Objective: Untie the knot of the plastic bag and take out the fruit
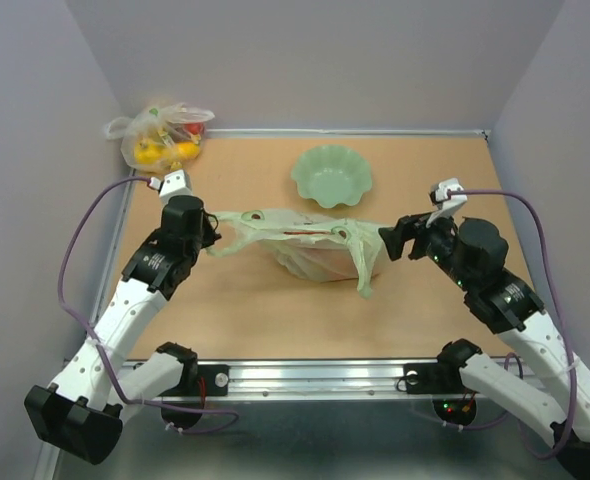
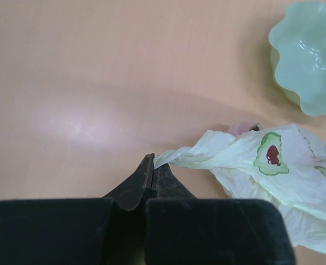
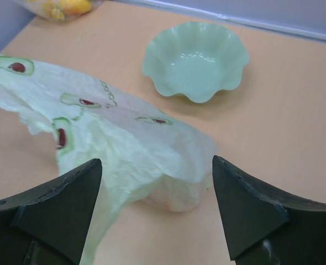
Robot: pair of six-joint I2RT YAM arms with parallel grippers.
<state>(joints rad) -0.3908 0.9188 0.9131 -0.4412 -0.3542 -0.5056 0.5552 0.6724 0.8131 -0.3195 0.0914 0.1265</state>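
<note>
thin, limp, slippy plastic bag [image 1: 305,245]: left gripper [image 2: 152,165] pinches its handle tip, right gripper [image 3: 156,164] gapes empty, shd take opp. rim.

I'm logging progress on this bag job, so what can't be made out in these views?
1) The fruit: hidden inside the plastic bag in every view; only faint pinkish shapes show.
2) The knot: too small in top external, lost among folds in wrist views.
3) The clear bag: cut by the right wrist view's top edge.
</note>
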